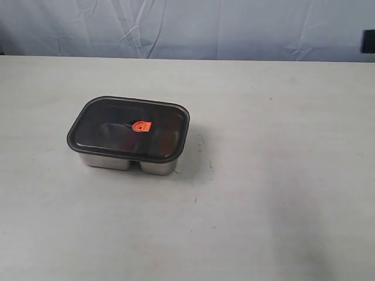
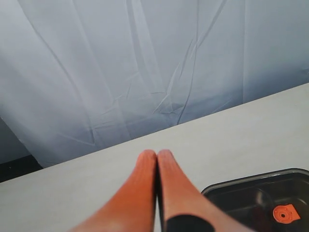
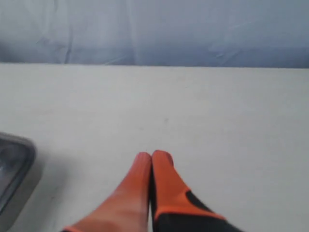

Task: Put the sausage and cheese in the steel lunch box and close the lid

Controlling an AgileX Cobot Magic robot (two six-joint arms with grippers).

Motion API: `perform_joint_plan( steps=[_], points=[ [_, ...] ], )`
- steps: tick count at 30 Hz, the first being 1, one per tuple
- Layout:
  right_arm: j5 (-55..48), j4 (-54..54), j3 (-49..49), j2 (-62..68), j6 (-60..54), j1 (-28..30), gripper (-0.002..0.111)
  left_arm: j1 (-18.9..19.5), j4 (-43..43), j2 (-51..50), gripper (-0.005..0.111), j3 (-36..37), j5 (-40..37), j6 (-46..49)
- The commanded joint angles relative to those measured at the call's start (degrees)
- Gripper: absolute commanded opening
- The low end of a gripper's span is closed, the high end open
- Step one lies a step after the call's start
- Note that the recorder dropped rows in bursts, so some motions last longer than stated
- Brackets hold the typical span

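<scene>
- The left gripper (image 2: 157, 154) is closed. Its two orange fingers (image 2: 142, 193) are pressed together along their length, with nothing between them. It hangs above the table (image 1: 281, 175) and does not show in the exterior view.
- In the left wrist view, a corner of the lid (image 2: 251, 193) lies just beside that gripper, apart from it.
- The box (image 1: 126, 164) stands on the table, left of centre in the exterior view. Its shiny steel wall shows a notch in the near side where the two compartments meet.
- The lid sits flat on the box and covers the whole top, its rim down all round as far as the view shows.
- The orange tab (image 1: 140, 126) lies in the middle of the lid.
- The sausage and cheese cannot be made out through the dark lid.
- The right gripper (image 3: 151, 155) is also closed, finger against finger, and holds nothing. It is over bare table, with a corner of the box near it in its wrist view.
- A pale creased cloth (image 1: 187, 26) hangs behind the table.
</scene>
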State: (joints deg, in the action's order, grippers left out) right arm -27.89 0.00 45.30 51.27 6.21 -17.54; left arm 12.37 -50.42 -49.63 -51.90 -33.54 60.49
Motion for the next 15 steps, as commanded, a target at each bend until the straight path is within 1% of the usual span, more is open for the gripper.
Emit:
perform_joint_plan(
  steps=[1,3,5,9,15],
  points=[
    [10.9,0.6,-11.6,-12.6,-0.3,11.7,-0.001,-0.4,0.0,0.3,0.000,0.2,1.0,0.1],
    [12.5,0.7,-16.0,-17.7,-0.3,15.7,-0.001,-0.4,0.0,0.3,0.000,0.2,1.0,0.1],
    [12.2,0.7,-20.5,-22.9,-0.2,18.3,-0.001,-0.4,0.0,0.3,0.000,0.2,1.0,0.1],
    [10.6,0.7,-26.7,-28.8,-0.2,18.7,-0.001,-0.4,0.0,0.3,0.000,0.2,1.0,0.1],
    [10.4,0.7,-33.0,-31.7,-0.2,18.7,-0.001,-0.4,0.0,0.3,0.000,0.2,1.0,0.1]
  ],
)
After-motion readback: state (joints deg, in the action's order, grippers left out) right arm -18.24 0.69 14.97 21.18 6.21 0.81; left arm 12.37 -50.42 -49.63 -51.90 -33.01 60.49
